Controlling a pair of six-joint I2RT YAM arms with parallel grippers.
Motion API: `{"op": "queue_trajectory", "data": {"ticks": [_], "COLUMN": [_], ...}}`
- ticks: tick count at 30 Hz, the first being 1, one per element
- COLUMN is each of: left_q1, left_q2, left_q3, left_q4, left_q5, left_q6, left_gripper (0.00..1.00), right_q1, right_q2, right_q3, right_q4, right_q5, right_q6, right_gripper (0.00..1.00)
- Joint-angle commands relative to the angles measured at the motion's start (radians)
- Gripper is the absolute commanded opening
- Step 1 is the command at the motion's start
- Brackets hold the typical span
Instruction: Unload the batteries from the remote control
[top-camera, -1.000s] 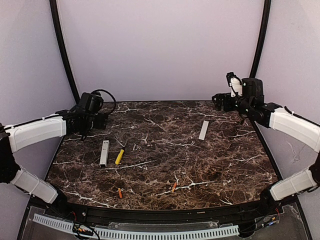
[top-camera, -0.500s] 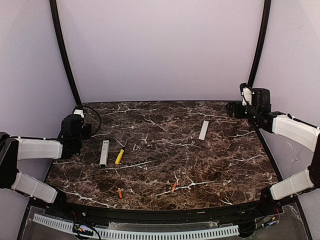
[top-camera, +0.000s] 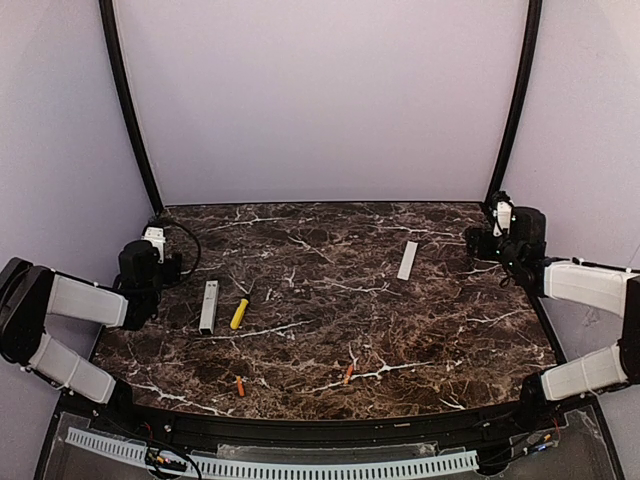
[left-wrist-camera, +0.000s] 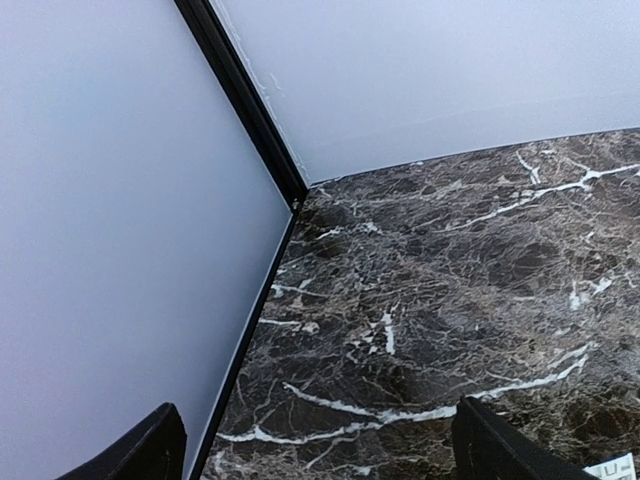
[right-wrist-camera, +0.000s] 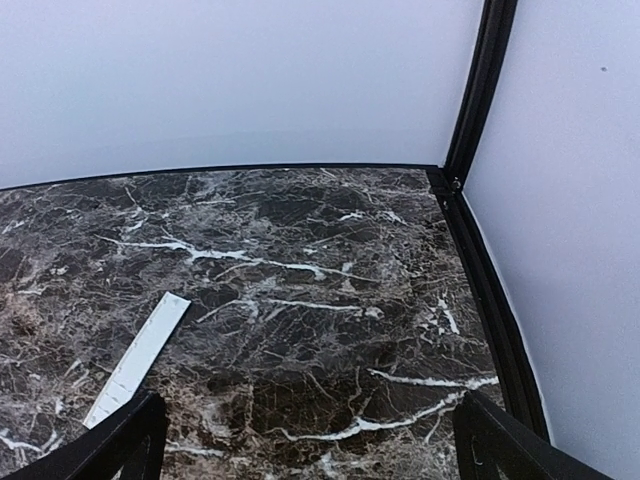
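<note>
Remote control (top-camera: 208, 306) and batteries (top-camera: 240, 386) lie apart on the marble surface (top-camera: 430, 330).
The remote lies left of centre, just beside a yellow-handled tool (top-camera: 239, 314). The batteries lie near the front edge, and a cover strip (top-camera: 407, 260) lies far right. Left end effector (left-wrist-camera: 320, 455) and right end effector (right-wrist-camera: 315, 445) are spread, holding nothing.

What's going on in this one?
Nothing is being handled. The left pincer and right pincer are both open and empty, off at the table's side edges. The two batteries lie loose near the front, apart from the remote. A yellow tool lies beside the remote, and the white cover strip further back right.
</note>
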Motion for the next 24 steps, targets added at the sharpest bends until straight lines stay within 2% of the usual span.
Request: {"op": "queue_trajectory", "data": {"ticks": [1, 6, 11, 18, 21, 24], "left_q1": [0.02, 0.033, 0.046, 0.089, 0.103, 0.106], "left_q2": [-0.025, 0.068, 0.147, 0.147, 0.207, 0.196], "left_q3": [-0.072, -0.12, -0.144, -0.134, -0.154, -0.143], "left_q4": [0.133, 0.282, 0.407, 0.359, 0.467, 0.417], "left_q5": [0.094, 0.128, 0.168, 0.257, 0.293, 0.307], "left_q6": [-0.044, -0.064, -0.057, -0.095, -0.089, -0.095], "left_gripper": [0.93, 0.93, 0.94, 0.94, 0.94, 0.94], "right_q1": [-0.012, -0.017, -0.049, -0.12, -0.159, -0.199], "right_q2": [-0.046, -0.054, -0.031, 0.051, 0.091, 0.13], "right_q3": [-0.116, -0.224, -0.284, -0.325, -0.343, -0.351], "right_q4": [0.251, 0.413, 0.497, 0.616, 0.689, 0.752], "right_q5": [0.045, -0.016, -0.091, -0.237, -0.283, -0.35], "right_q6": [-0.054, -0.159, -0.175, -0.167, -0.16, -0.15], "right_gripper": [0.99, 0.99, 0.98, 0.98, 0.98, 0.99]}}
